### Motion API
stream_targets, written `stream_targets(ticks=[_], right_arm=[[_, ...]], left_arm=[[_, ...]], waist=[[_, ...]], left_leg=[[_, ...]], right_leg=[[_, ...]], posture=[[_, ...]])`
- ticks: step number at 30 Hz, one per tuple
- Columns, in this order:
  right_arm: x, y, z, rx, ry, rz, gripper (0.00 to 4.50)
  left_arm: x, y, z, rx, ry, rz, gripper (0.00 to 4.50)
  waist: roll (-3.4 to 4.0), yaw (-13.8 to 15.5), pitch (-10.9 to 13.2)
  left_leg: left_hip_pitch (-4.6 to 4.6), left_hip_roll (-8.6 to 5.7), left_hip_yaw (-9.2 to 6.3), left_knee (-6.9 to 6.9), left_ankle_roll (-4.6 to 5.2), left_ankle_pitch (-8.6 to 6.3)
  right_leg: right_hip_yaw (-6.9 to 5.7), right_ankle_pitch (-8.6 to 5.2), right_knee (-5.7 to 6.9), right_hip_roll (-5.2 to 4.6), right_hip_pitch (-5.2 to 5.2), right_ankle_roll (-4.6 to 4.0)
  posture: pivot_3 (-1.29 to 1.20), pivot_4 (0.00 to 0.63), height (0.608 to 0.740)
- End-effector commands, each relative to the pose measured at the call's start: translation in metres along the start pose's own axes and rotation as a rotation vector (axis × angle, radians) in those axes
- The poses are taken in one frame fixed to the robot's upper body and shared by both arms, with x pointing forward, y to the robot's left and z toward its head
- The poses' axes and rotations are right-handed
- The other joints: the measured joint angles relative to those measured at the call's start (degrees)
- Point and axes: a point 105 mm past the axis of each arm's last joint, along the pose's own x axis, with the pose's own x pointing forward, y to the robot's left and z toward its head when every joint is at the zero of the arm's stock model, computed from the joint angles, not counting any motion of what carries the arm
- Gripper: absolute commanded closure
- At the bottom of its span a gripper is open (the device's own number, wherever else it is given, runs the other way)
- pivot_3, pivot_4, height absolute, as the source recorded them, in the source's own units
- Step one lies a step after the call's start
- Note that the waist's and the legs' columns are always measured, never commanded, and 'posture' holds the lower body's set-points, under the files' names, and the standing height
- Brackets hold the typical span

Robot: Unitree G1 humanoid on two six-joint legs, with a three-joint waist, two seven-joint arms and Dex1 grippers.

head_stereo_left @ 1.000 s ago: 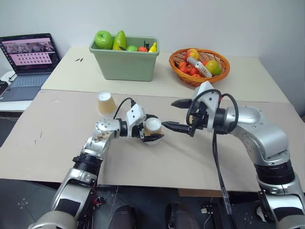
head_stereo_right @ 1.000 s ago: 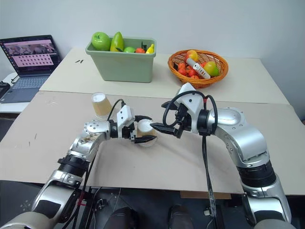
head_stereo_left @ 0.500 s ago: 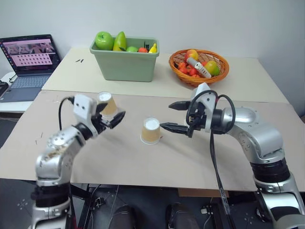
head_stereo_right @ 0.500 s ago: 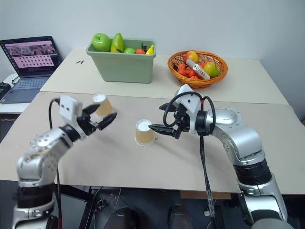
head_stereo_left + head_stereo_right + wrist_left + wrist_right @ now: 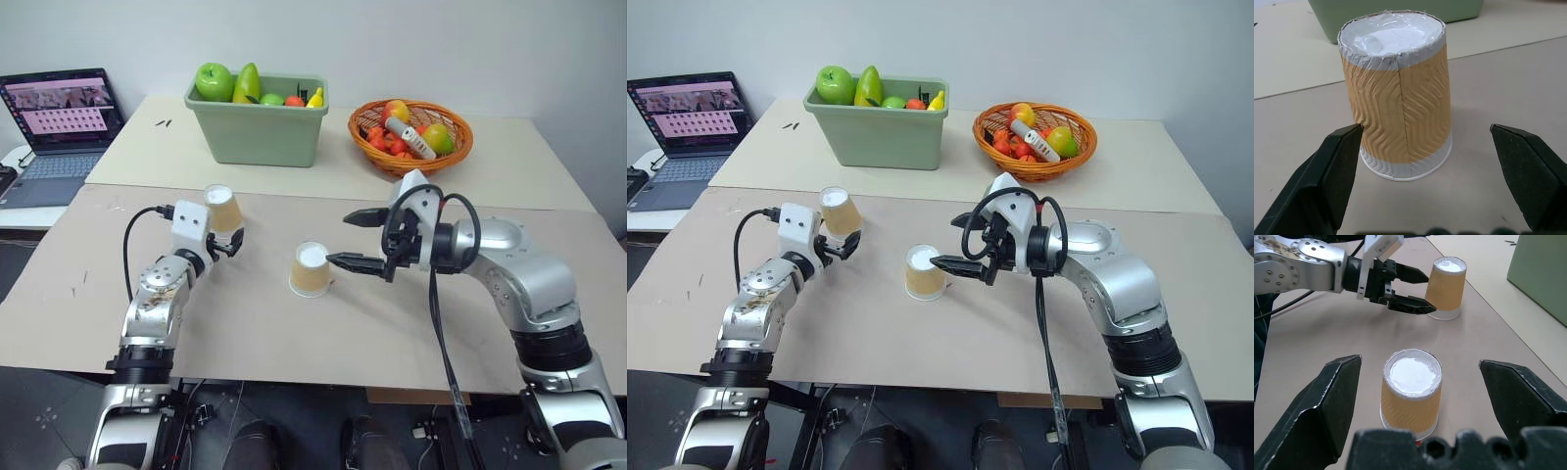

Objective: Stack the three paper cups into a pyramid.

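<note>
**Left arm lining up on the far cup**

You are looking at two cups, both standing upside down on the worktop (image 5: 411,343), well apart. The left cup (image 5: 222,210) is standing straight ahead of your left gripper (image 5: 233,242), its long axis upright, sitting partly between the spread jaws but untouched by either finger; nothing is being grasped. That arm is reaching forward with the gripper about level. The middle cup (image 5: 311,269) is standing just beside your right gripper (image 5: 358,240), whose jaws are also standing released and empty, aimed leftward at it. I judge the next move turns on the left jaws closing squarely across the upright cup without tipping it.
</note>
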Motion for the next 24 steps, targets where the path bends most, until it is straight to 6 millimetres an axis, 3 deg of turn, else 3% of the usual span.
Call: stream_targets(ticks=[1,9,17,20,23,24], right_arm=[[-0.006,-0.001,0.014,-0.055,-0.041,-0.024,0.00],[-0.008,-0.001,0.013,-0.051,-0.038,-0.039,0.00],[-0.009,-0.002,0.012,-0.053,-0.034,-0.042,0.00],[-0.009,-0.002,0.012,-0.052,-0.033,-0.042,0.00],[-0.008,-0.002,0.011,-0.050,-0.030,-0.041,0.00],[-0.008,-0.002,0.011,-0.049,-0.029,-0.040,0.00]], left_arm=[[0.013,0.007,0.026,0.039,-0.078,-0.006,0.06],[0.033,0.011,0.048,0.060,-0.128,-0.027,0.06],[0.043,0.004,0.052,0.027,-0.142,-0.053,0.06],[0.042,0.004,0.055,0.029,-0.158,-0.056,0.81],[0.039,0.005,0.060,0.049,-0.179,-0.061,1.89],[0.037,0.006,0.062,0.062,-0.189,-0.063,1.89]], waist=[[0.00,0.0,0.0],[0.00,-0.1,0.0],[0.00,-0.2,0.0],[-0.01,-0.2,0.0],[-0.01,-0.2,0.0],[-0.01,-0.2,0.0]], left_leg=[[-0.01,-0.01,0.00,0.00,0.00,0.00],[-0.05,-0.01,0.00,0.00,0.00,0.00],[-0.06,-0.01,-0.01,0.00,0.00,0.00],[-0.07,-0.01,-0.01,0.00,0.00,0.00],[-0.07,-0.01,-0.01,0.00,0.00,0.00],[-0.07,-0.01,-0.02,0.01,0.00,0.00]], right_leg=[[0.00,0.00,0.00,0.00,0.01,0.00],[-0.03,0.00,0.00,0.00,0.00,0.01],[-0.05,-0.01,0.03,0.01,0.00,0.02],[-0.05,-0.01,0.03,0.01,-0.01,0.02],[-0.05,-0.01,0.03,0.00,-0.01,0.02],[-0.05,-0.01,0.03,0.00,-0.01,0.02]], posture=[[0.00,0.150,0.708],[0.00,0.150,0.708],[0.00,0.150,0.708],[0.00,0.150,0.708],[0.00,0.150,0.708],[0.00,0.150,0.708]])
